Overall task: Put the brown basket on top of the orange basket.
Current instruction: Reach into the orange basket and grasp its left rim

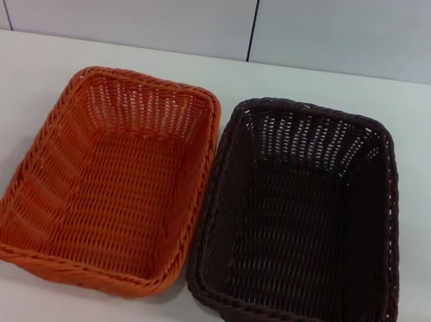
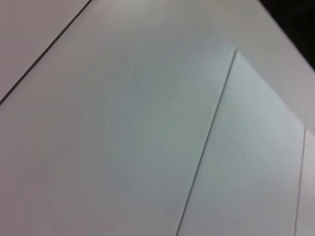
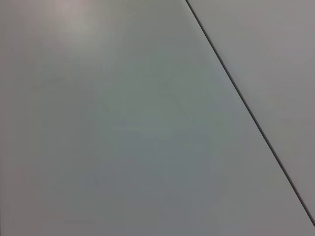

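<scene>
The orange basket (image 1: 105, 182) is sitting on the white table (image 1: 16, 103) on the robot's left, and the brown basket (image 1: 303, 220) is sitting right beside it on the robot's right. Both are standing upright with their open tops facing up, and nothing is lying inside either one. Their long sides are running roughly parallel — the inner rims are just beside each other and look to be touching or nearly touching along the middle, though the head view is not settling which. The brown basket is resting on the table, not on the orange one, so the stacking is not yet done.

Behind the baskets the table is meeting a pale wall (image 1: 141, 0) made of panels, with a dark vertical seam (image 1: 255, 15) running down it above the gap between the two baskets.

Neither gripper is showing in the head view, and neither arm is reaching over the table. The left wrist camera is looking only at pale flat panels (image 2: 147, 137) crossed by thin seams, and the right wrist camera is looking at a similar plain surface (image 3: 123, 128) with one dark seam crossing it — no fingers are appearing in either, so I cannot tell whether the grippers are released or clenched.
</scene>
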{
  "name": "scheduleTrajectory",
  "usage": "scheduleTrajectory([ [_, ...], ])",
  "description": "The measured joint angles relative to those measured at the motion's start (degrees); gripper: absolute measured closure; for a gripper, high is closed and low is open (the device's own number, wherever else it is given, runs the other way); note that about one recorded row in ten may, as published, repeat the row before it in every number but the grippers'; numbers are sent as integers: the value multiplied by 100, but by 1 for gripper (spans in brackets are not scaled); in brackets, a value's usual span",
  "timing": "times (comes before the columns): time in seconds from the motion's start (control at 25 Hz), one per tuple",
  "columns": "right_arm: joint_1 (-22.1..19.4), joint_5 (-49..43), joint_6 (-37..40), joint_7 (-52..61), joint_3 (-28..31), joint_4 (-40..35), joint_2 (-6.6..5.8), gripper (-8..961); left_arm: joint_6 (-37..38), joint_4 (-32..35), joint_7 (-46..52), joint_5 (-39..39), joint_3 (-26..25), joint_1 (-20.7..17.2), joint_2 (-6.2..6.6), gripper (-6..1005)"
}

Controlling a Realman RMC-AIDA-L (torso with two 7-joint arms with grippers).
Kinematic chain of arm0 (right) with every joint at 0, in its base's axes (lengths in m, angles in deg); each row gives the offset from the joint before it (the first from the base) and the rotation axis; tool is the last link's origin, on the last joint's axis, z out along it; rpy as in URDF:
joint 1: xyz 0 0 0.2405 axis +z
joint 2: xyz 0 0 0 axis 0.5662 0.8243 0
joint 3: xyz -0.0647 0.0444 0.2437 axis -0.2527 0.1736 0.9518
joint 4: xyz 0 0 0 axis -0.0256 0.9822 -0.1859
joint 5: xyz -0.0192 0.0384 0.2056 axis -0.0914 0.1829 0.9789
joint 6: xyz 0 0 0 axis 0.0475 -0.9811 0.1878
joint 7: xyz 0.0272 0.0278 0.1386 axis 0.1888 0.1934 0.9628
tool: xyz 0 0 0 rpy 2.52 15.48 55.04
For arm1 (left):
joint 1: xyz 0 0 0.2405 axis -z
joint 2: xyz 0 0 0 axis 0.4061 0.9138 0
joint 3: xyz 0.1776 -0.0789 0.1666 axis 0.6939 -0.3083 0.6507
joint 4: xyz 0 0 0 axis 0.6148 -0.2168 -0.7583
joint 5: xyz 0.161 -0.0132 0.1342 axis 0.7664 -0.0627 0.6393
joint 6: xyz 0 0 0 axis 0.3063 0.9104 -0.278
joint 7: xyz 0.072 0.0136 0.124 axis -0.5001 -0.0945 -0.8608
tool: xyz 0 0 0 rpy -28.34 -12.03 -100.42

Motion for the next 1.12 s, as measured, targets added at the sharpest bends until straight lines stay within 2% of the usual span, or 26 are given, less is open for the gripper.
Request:
scheduleTrajectory([
  [0.16, 31, 0, -106, -2, 1, -15, -2, 368, -354, 316, 291, 0, 2, 7, 8, 195],
  [0.4, 74, 5, -302, -147, 0, -24, -10, 367, -1398, 1042, 1151, 94, 48, 5, 59, 199],
  [0.48, 80, 7, -366, -149, 1, -24, -15, 367, -1398, 1042, 1151, 94, 48, 5, 59, 200],
  [0.52, 88, 17, -401, -149, 1, -24, -15, 367, -1802, 1615, 1739, 402, 52, 4, 89, 201],
  [0.64, 97, 25, -428, -149, 1, -24, -15, 368, -2138, 2252, 2394, 865, 52, 6, 131, 203],
  [0.72, 115, 25, -436, -149, 0, -24, -15, 368, -2352, 2972, 3041, 1333, 52, 34, 198, 205],
  [0.76, 115, 25, -436, -149, 0, -24, -15, 368, -2352, 2972, 3041, 1333, 52, 34, 198, 205],
  [0.88, 119, 25, -436, -149, 6, -24, -11, 367, -2520, 3634, 3736, 1817, 51, 89, 304, 208],
  [1.0, 86, 25, -434, -149, 33, -17, -6, 367, -2760, 4372, 4922, 2856, 49, 235, 482, 210],
  [1.12, 44, 26, -430, -149, 54, -8, 2, 368, -2818, 5112, 6024, 3958, 54, 390, 607, 212],
])
